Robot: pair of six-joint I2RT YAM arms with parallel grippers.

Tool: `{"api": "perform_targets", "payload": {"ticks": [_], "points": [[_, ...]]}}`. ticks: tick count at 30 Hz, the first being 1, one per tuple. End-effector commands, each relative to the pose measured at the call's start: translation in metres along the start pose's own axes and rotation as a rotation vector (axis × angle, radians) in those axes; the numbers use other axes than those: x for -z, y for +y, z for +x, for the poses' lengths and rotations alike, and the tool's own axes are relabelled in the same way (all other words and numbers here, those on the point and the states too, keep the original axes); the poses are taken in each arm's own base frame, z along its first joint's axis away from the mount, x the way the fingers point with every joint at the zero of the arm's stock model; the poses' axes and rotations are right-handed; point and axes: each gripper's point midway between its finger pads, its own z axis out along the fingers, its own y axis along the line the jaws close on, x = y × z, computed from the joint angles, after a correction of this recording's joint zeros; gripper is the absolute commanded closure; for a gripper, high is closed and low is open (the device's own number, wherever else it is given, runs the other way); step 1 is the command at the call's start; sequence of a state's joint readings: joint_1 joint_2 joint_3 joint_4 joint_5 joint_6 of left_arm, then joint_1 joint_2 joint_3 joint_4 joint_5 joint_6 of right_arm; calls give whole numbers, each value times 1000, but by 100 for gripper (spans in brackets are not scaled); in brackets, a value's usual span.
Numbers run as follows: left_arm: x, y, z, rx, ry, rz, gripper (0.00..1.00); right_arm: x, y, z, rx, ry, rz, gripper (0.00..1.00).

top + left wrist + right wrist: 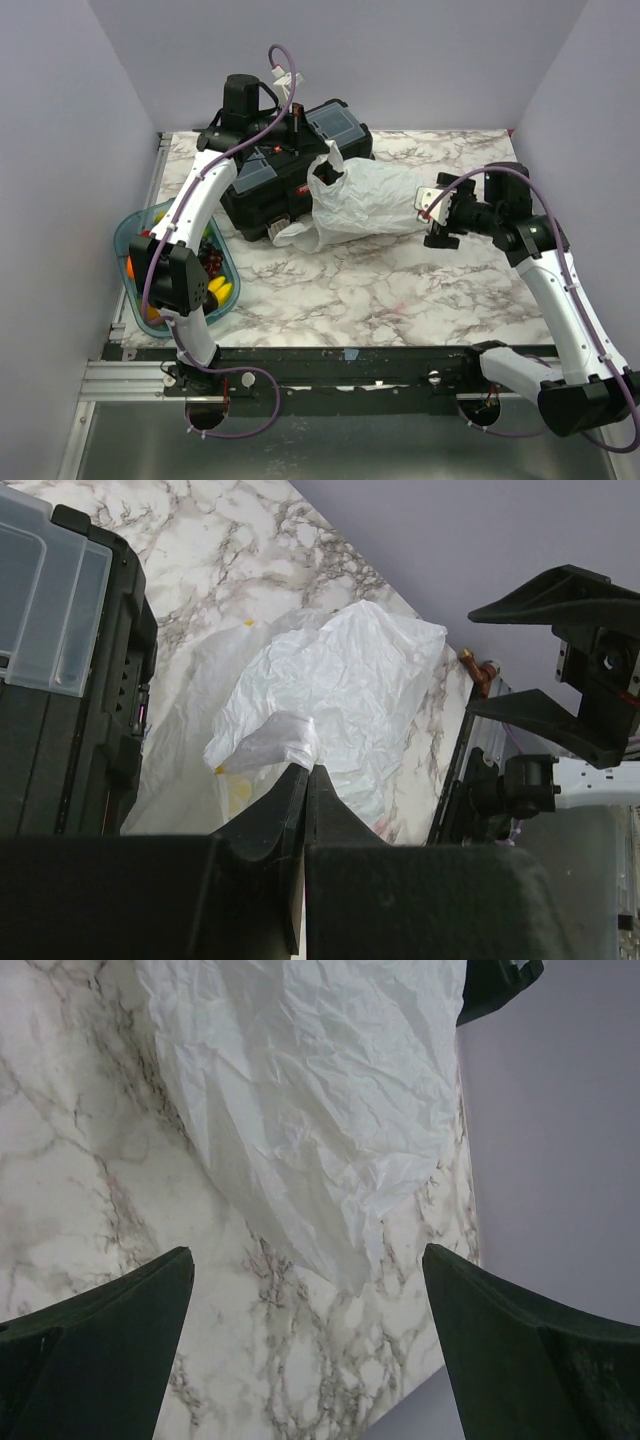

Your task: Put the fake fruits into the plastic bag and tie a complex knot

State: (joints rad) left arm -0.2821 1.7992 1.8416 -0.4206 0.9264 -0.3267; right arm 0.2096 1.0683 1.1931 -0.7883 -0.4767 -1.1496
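Right wrist view: the right pincer (308,1260) stands wide open and empty, high over the table (90,1160). The end of the plastic bag (320,1110) lies just ahead, centred between its fingers. The bag's long axis runs straight away to the left pincer (305,772), which is shut on a twisted corner. The fake fruits (218,291) lie well behind that pincer, in a tray (135,232).

The plastic bag (365,205) lies crumpled on the marble counter (400,290) — thin, whitish and heavily creased, with one twisted corner drawn up beside the black toolbox (345,135). The fake fruits (218,291) sit well apart from it in the teal tray (122,238) — yellow, orange and dark red pieces show.
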Motion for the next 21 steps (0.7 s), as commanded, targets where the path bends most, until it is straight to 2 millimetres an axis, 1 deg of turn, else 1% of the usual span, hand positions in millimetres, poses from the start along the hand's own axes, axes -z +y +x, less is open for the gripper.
{"api": "perform_targets", "payload": {"ticks": [1, 4, 8, 10, 13, 15, 16, 17, 19, 21], "points": [[6, -6, -12, -43, -22, 13, 100, -8, 0, 21, 181, 79, -24, 0], [6, -7, -12, -42, -20, 22, 100, -15, -10, 26, 225, 90, 8, 0], [7, -8, -12, -41, -20, 24, 100, -31, -12, 32, 211, 95, -30, 0], [8, -7, -12, -43, -22, 22, 100, -42, -7, 39, 211, 94, -55, 0], [11, -6, -13, -41, -23, 20, 100, -60, 5, 61, 233, 130, -76, 0], [14, -3, -13, -39, -23, 12, 100, -68, 11, 73, 240, 150, -84, 4], [16, -2, -13, -37, -23, 11, 100, -70, 11, 74, 237, 149, -75, 8], [18, -1, -12, -34, -23, 7, 100, -72, 10, 72, 224, 138, -64, 14], [21, 1, -12, -36, -20, 3, 100, -73, 5, 68, 214, 119, -38, 43], [26, 2, -11, -36, -18, -2, 100, -72, -2, 68, 213, 125, -4, 86]]}}
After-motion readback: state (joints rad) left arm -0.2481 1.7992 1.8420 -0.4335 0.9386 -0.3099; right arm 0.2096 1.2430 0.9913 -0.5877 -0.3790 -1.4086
